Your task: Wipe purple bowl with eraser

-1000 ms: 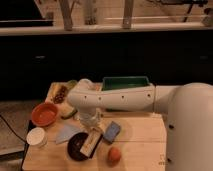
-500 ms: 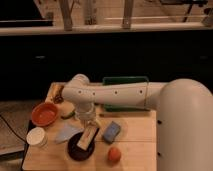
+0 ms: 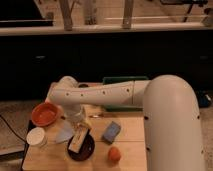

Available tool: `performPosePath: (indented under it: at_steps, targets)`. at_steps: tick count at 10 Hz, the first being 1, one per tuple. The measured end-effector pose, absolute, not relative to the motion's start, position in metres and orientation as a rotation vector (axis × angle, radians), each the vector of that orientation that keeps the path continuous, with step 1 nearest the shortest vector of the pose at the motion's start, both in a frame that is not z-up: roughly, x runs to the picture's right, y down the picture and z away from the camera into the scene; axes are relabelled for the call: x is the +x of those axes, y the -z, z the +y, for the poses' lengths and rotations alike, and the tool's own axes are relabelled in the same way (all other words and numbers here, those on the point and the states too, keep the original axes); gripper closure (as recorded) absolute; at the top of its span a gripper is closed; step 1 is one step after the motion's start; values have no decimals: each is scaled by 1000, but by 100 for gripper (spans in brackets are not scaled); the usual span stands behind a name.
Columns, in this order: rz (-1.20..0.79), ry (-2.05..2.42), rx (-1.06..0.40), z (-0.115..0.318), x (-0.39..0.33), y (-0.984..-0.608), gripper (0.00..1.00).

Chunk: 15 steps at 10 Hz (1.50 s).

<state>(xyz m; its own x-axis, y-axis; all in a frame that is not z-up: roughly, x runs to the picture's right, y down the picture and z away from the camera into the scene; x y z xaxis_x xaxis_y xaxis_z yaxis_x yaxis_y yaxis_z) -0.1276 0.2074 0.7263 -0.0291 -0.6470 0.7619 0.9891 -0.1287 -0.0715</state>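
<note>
Arm elbow swung further left since 0.5 s ago. Gripper (image 3: 77, 123) sits at the upper end of eraser (image 3: 80, 138); grip state: holding eraser. Eraser is held over purple bowl (image 3: 86, 152), near the table (image 3: 130, 142) front edge. Crowding: white cup (image 3: 36, 136) left, blue sponge (image 3: 111, 131) right, orange ball (image 3: 114, 154) front-right, orange bowl (image 3: 45, 114) at left edge.

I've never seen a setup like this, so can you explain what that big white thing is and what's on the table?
It is a robot's white arm, seen by one camera looking down at a wooden table. It bends down to its gripper, at the upper end of the tan eraser, which hangs from it over the dark purple bowl. It grips the eraser. Nearby: an orange bowl, a white cup, a blue block, a round orange thing and a green tub.
</note>
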Motion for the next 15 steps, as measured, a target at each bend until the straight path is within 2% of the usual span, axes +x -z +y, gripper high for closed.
performPosePath:
  at_steps: [15]
  targets:
    - [-592,1567,-779,211,-130,-725,94]
